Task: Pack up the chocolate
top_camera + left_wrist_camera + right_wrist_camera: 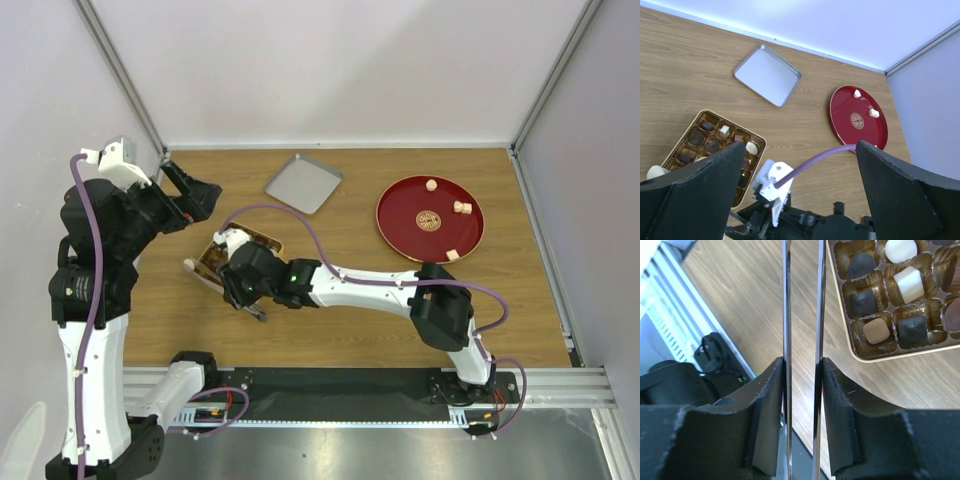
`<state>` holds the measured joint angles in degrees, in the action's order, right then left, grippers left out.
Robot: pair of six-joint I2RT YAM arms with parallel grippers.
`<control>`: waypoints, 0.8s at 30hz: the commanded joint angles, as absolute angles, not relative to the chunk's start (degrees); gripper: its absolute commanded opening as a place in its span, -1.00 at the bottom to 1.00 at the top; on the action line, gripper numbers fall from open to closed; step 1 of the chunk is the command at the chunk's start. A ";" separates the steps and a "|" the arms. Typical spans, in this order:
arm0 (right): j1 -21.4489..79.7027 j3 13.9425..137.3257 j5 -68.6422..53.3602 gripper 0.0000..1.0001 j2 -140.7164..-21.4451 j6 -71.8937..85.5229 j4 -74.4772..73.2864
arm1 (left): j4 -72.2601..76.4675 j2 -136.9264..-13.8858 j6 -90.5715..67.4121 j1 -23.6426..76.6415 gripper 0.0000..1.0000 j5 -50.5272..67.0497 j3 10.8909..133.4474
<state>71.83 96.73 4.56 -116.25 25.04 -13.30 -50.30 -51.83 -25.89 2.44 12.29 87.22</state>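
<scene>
The tan grid box lies left of centre, partly under my right arm; several dark, tan and cream chocolates fill its cells. It also shows in the left wrist view. Three cream chocolates lie on the red round plate, two of them seen in the left wrist view. My right gripper is shut on the thin metal tongs, held beside the box's near edge above bare table. My left gripper is open and empty, raised at the far left.
A square silver tray lies at the back centre, also in the left wrist view. The red plate sits at the right. Grey walls close the back and sides. The metal rail runs along the near edge.
</scene>
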 commanded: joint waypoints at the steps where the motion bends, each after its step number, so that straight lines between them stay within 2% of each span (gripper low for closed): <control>1: 71.81 99.49 5.01 -0.23 -117.33 23.82 -10.99 | -50.45 -51.68 -25.58 2.02 1.00 12.22 88.68; 24: 69.43 96.68 4.48 -0.18 -119.09 24.34 -11.25 | -49.57 -51.59 -24.70 2.02 1.00 12.39 87.19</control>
<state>69.65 96.47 4.71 -118.67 24.60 -12.97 -50.76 -51.86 -25.39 2.44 12.19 87.11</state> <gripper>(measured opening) 0.414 0.996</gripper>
